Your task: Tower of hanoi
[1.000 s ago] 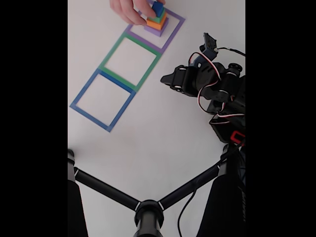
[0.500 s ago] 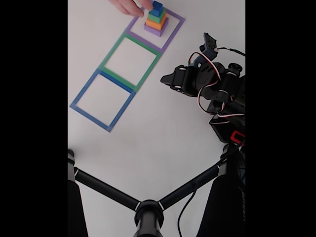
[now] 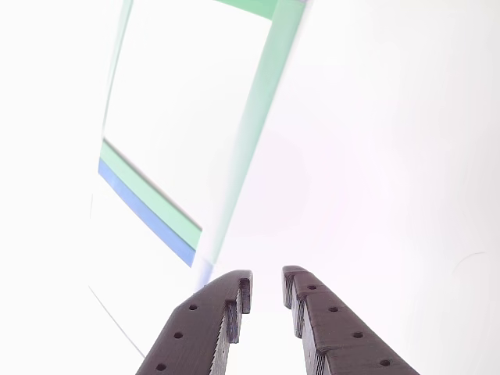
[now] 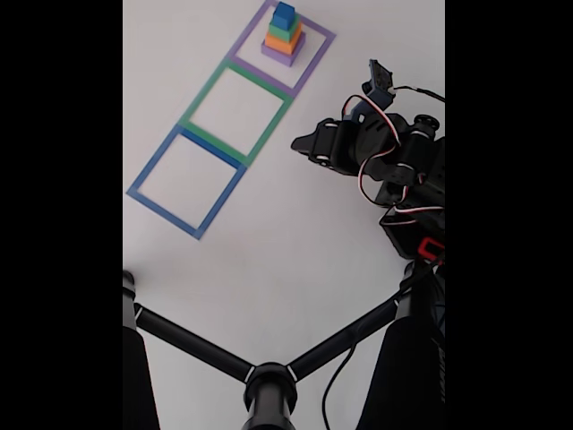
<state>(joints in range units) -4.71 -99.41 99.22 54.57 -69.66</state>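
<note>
Standing stacked inside the purple square outline, the tower of hanoi well apart from the pincer, fingers slightly parted and empty over the white table.

A hobby or lab-style robot test bench rather than a lived-in room. The fixed view shows a plain white tabletop laid out as a marked work area: three flat square outlines in a row, purple, green and blue, running from the far edge toward the near left. A small arm with exposed servo wires sits at the right edge. Black tripod-like legs of a camera stand spread across the near edge. The other view shows bare, brightly lit white surface
</note>
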